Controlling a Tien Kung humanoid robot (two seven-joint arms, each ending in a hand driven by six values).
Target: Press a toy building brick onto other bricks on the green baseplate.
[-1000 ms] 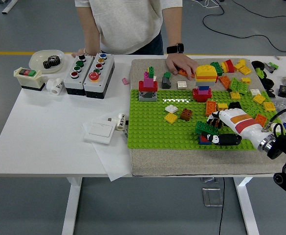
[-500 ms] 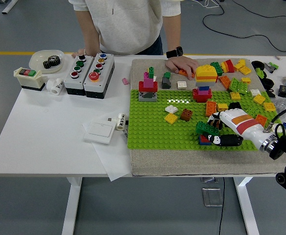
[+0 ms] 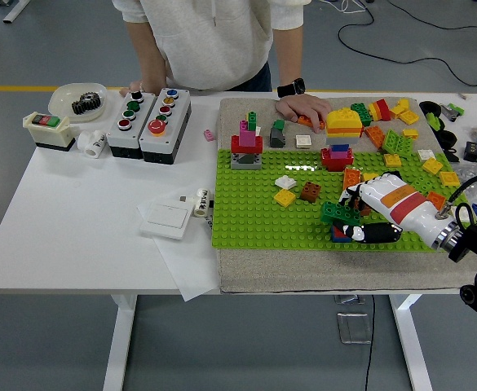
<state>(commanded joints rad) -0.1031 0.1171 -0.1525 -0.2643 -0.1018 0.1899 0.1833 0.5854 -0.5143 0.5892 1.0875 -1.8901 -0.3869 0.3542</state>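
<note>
- Right hand (image 3: 367, 210) clamped on green brick (image 3: 339, 214), above a red-blue stack (image 3: 341, 233) near the baseplate (image 3: 254, 212) front edge.
- Brown brick (image 3: 310, 191), yellow brick (image 3: 285, 196) just left.
- Person's hand (image 3: 302, 107) rests at far edge.
- Baseplate's left-front lies bare.

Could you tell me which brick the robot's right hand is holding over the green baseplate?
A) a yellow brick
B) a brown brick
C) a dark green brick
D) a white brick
C: the right hand has its fingers closed on the dark green brick, held just above a small red and blue stack on the green baseplate.
</note>
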